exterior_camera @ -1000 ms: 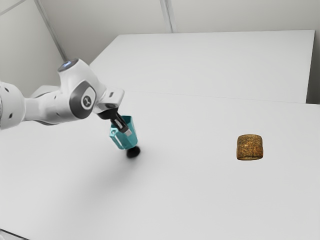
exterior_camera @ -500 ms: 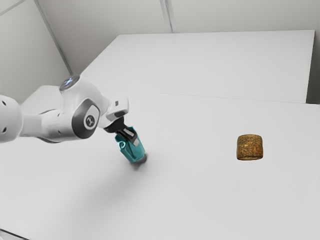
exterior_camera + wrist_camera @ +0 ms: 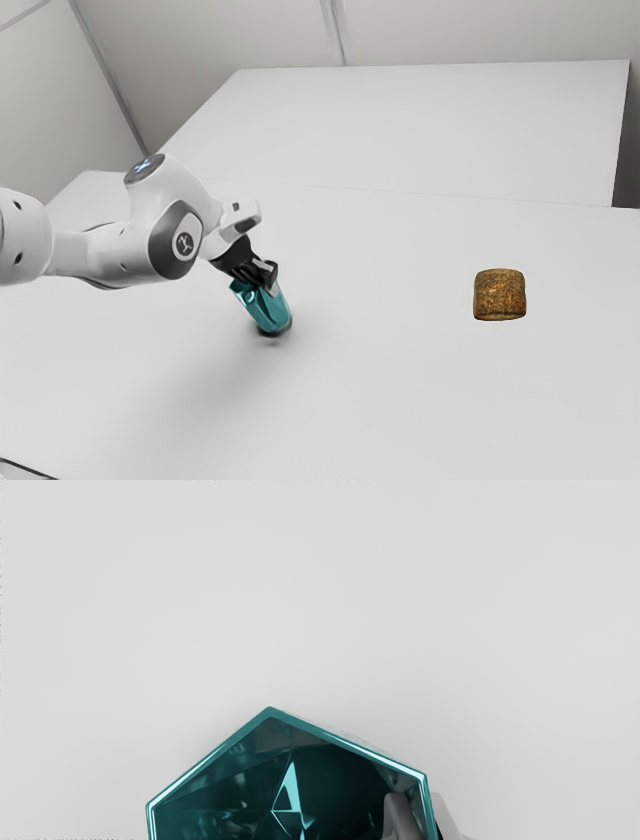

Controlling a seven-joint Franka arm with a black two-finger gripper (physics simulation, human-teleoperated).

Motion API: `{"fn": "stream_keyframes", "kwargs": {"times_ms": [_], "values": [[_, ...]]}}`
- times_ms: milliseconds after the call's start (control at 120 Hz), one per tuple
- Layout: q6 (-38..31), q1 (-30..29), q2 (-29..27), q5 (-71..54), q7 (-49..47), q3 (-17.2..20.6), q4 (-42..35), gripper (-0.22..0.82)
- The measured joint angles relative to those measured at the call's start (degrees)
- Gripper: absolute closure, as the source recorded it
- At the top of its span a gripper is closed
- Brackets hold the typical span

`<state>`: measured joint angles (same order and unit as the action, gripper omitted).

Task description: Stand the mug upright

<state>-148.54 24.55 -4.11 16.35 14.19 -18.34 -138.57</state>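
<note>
The teal faceted mug (image 3: 267, 308) leans in the exterior view, its mouth toward the hand and its base low at the table, over a small dark shadow. I cannot tell whether the base touches. My gripper (image 3: 266, 284) is at its upper end, pointing obliquely down. In the wrist view the mug (image 3: 210, 765) shows its angular open mouth and dark inside. There my gripper (image 3: 426, 807) is shut on the mug's side wall, one finger inside the mouth and the other outside. The mug's lower body is hidden in that view.
A brown, speckled, cork-like cylinder (image 3: 499, 295) stands on the white table (image 3: 420, 400), well apart from the mug toward the exterior view's right. A white raised panel (image 3: 420, 125) lies beyond the table.
Over the last second, my hand and the mug have come down and toward the exterior view's right. In the latest half second the hand has turned, and the mug's visible side has changed.
</note>
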Motion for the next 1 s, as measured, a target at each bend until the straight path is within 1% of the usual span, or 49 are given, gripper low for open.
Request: {"fn": "stream_keyframes", "kwargs": {"times_ms": [225,267,367,517,683,817,1000], "values": [[0.5,-0.1,1.0,0.1,-2.5,0.0,0.4,0.78],[0.5,0.0,1.1,0.1,-2.8,0.0,0.4,0.76],[0.7,0.1,1.3,0.4,-3.3,-0.1,0.7,0.66],[0.8,0.0,1.3,0.7,-3.9,-0.1,1.3,0.48],[0.9,0.0,1.1,0.8,-4.3,-0.1,1.9,0.37],[0.8,0.0,1.0,0.8,-4.6,-0.1,2.5,0.34],[1.0,0.0,0.8,0.7,-4.9,-0.1,3.1,0.36]]}}
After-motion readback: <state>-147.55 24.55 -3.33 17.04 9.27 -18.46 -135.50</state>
